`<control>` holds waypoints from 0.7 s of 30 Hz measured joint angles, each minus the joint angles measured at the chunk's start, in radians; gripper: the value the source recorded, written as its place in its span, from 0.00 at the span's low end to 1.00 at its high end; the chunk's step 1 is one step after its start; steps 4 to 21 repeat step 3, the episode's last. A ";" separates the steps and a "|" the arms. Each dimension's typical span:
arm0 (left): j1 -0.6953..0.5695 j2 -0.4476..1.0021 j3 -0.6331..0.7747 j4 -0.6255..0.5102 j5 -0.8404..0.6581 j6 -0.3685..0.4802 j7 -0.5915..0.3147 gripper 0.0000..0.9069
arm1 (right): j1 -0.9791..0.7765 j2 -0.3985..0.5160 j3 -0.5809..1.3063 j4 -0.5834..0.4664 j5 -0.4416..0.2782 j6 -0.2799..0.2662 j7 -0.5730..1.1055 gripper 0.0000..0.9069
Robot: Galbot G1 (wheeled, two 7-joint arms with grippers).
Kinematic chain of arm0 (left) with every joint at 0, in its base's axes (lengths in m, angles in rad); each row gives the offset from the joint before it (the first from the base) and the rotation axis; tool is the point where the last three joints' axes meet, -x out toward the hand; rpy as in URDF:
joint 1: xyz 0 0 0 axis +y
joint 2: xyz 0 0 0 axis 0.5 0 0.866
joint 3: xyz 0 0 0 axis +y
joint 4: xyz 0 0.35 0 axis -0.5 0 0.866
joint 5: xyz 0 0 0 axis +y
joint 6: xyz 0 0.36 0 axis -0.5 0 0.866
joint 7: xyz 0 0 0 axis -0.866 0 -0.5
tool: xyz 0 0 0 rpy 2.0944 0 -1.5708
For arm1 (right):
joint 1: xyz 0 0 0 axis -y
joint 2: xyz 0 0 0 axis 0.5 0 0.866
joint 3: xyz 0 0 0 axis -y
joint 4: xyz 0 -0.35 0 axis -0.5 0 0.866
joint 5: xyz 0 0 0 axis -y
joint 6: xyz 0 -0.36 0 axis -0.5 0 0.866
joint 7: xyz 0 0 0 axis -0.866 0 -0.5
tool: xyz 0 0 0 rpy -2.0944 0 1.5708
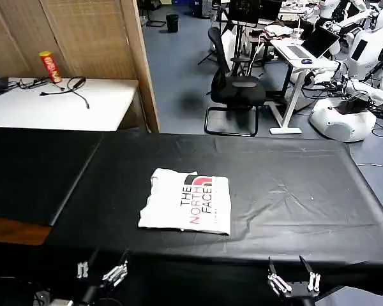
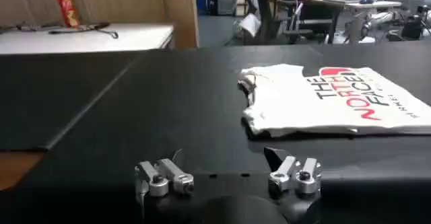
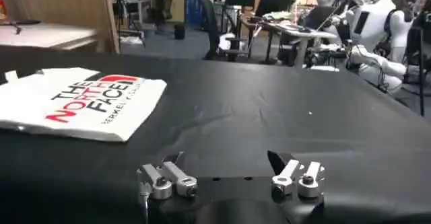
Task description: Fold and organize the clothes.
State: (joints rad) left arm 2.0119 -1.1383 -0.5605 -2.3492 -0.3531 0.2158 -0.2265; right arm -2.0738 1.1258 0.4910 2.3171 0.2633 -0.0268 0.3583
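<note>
T-shirt (image 1: 186, 202) sits folded flat on the black worktop (image 1: 293, 191), logo side up — well ahead of both sets of fingers, roughly between them. Left gripper (image 1: 102, 273) and right gripper (image 1: 296, 281) hang at the near edge, fingers spread apart, holding nothing.

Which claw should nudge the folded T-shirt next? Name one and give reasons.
Probably the left claw. The folded white T-shirt lies left of the table's centre, nearer to it than to the right claw. Both claws are open and empty at the near edge of the black table.
</note>
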 joint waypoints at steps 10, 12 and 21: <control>0.000 0.000 -0.001 -0.005 -0.002 0.003 0.001 0.97 | -0.004 0.000 0.000 0.002 0.000 -0.001 0.001 0.97; 0.000 0.000 -0.001 -0.005 -0.002 0.003 0.001 0.97 | -0.004 0.000 0.000 0.002 0.000 -0.001 0.001 0.97; 0.000 0.000 -0.001 -0.005 -0.002 0.003 0.001 0.97 | -0.004 0.000 0.000 0.002 0.000 -0.001 0.001 0.97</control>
